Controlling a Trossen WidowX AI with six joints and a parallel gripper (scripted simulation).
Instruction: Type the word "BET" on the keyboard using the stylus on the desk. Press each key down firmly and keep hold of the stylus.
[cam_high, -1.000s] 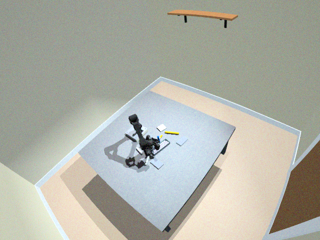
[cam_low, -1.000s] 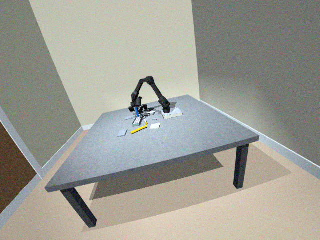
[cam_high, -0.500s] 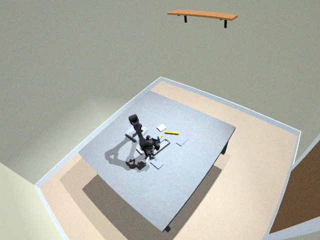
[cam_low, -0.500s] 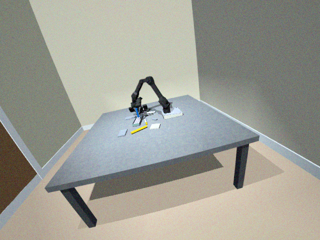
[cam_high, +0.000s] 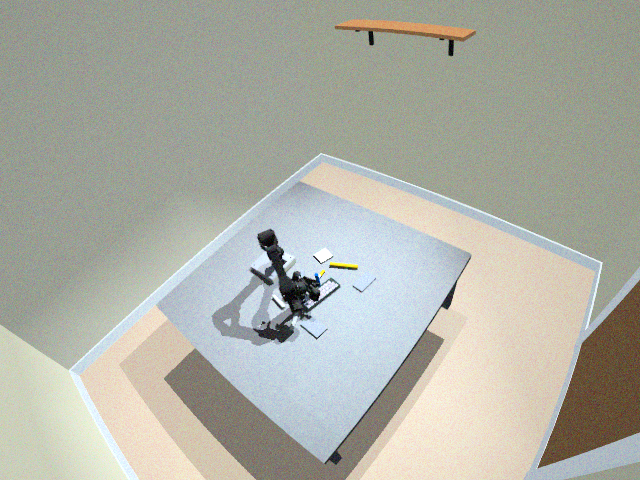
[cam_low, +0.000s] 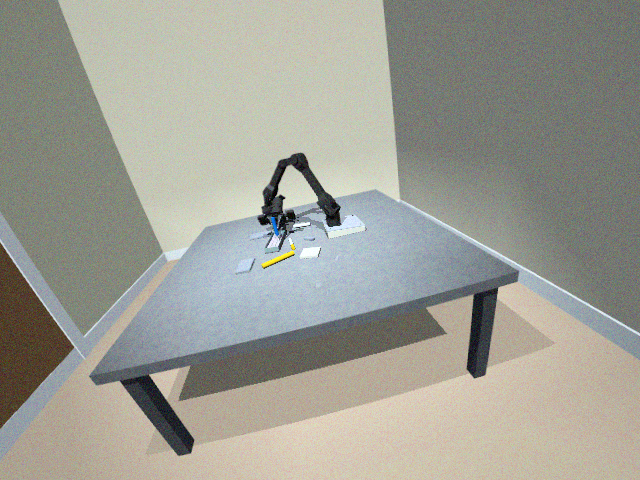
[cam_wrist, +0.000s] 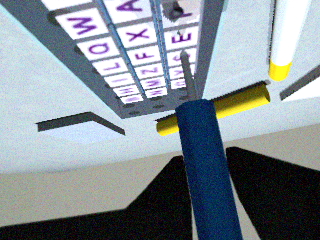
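Observation:
My gripper (cam_high: 313, 287) (cam_low: 275, 219) (cam_wrist: 205, 161) is shut on the blue stylus (cam_high: 317, 279) (cam_low: 275, 226) (cam_wrist: 201, 130), whose thin grey tip points down over the keyboard (cam_high: 331, 287) (cam_low: 272, 249) (cam_wrist: 212, 37). In the wrist view the tip appears over the S key, just beside the E key (cam_wrist: 181, 38). I cannot tell whether it touches a key. The keys stand in three rows with purple letters; the B key (cam_wrist: 132, 99) is at the far end of the left row. I cannot make out a T key; the near part of the keyboard is cut off.
A yellow stick (cam_high: 343, 266) (cam_low: 278, 259) (cam_wrist: 245, 104) lies past the keyboard's end. A white and yellow cylinder (cam_low: 292, 244) (cam_wrist: 287, 40) lies beside the keyboard. A white pad (cam_high: 323, 255) (cam_low: 310, 252) and flat pale pads (cam_high: 364, 282) (cam_high: 314, 328) lie around them.

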